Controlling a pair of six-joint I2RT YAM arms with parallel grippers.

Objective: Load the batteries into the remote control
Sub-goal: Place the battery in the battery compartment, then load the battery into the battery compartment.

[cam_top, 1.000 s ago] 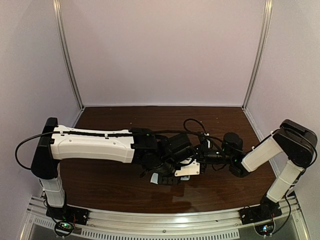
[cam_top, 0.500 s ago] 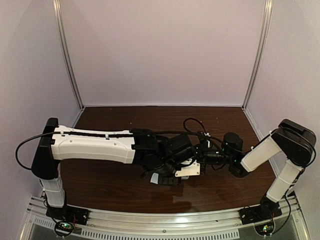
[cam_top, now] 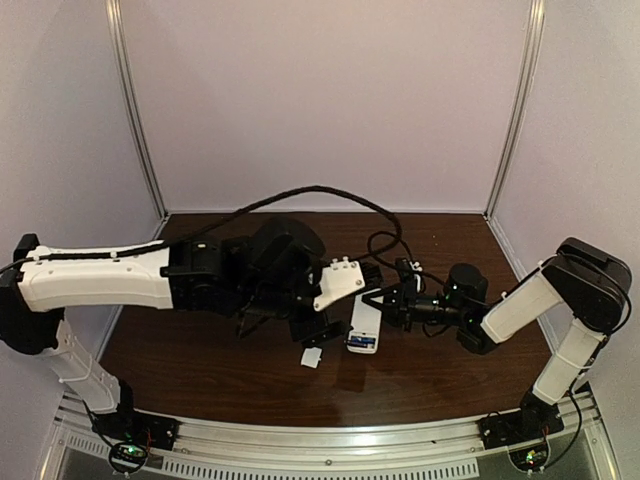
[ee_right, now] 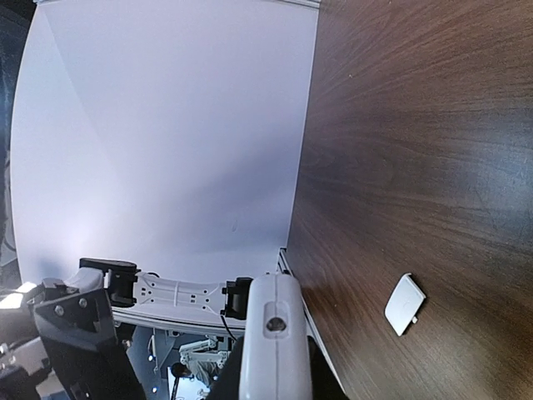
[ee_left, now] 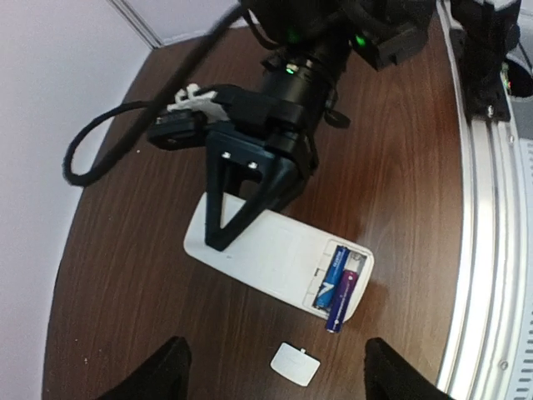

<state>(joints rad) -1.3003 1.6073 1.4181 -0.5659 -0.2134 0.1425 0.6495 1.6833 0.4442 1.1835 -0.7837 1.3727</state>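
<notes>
Two batteries (ee_left: 340,282) lie crosswise in the remote control (ee_left: 265,250); right gripper (ee_left: 241,223) clamps it, left gripper (ee_left: 275,354) spread wide

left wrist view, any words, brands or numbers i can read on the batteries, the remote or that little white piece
Tiny blue cylindrical batteries in the open compartment: faint pale markings on the wraps, too blurred to read.
Small white rectangular plastic remote control, plain back facing up: no text visible.
Small white square plastic cover piece on the table: blank.
No legible text in any view.

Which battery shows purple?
The outer battery, at the edge of the remote control. The inner battery beside it looks blue.
</notes>
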